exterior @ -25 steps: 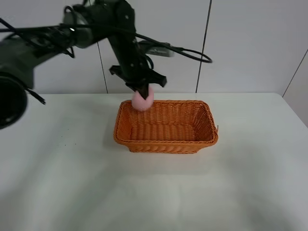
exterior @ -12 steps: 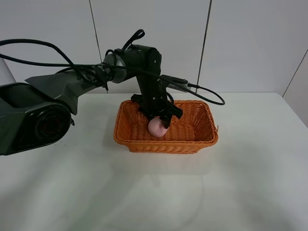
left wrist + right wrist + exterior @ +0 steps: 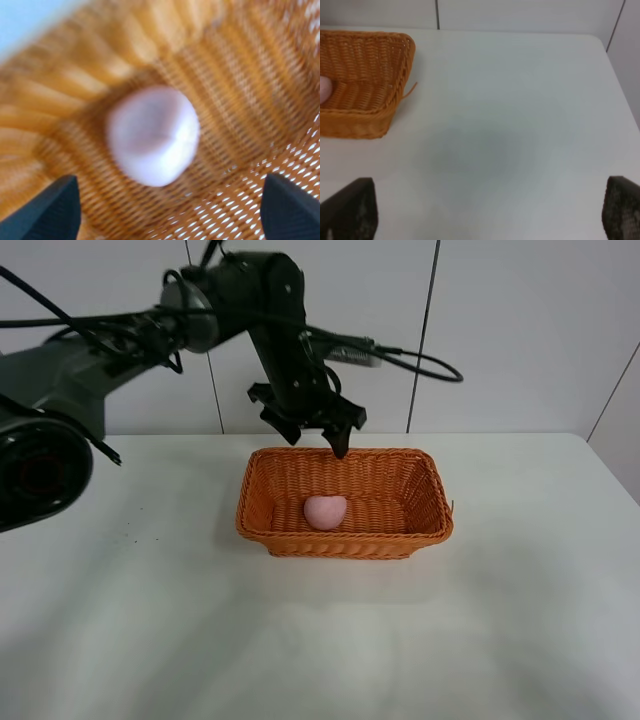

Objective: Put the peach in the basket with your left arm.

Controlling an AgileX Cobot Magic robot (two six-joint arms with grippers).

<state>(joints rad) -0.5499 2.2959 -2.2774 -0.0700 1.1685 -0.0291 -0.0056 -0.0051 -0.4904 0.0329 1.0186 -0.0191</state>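
The pale pink peach (image 3: 325, 511) lies on the floor of the orange wicker basket (image 3: 425, 490), left of its middle. My left gripper (image 3: 315, 438) hangs open and empty above the basket's back left rim, clear of the peach. In the left wrist view the peach (image 3: 152, 134) lies on the basket weave (image 3: 260, 90) between my two spread black fingertips (image 3: 50, 210). My right gripper (image 3: 490, 215) is open over bare table. That view shows the basket's corner (image 3: 395, 65) and a sliver of the peach (image 3: 324, 90).
The white table (image 3: 150, 640) spreads around the basket. A white panelled wall (image 3: 520, 330) stands behind the table's far edge. Black cables (image 3: 410, 358) trail from the left arm above the basket.
My left gripper lowered the peach into the basket, let it go and rose back up open. The peach now rests on the basket floor.
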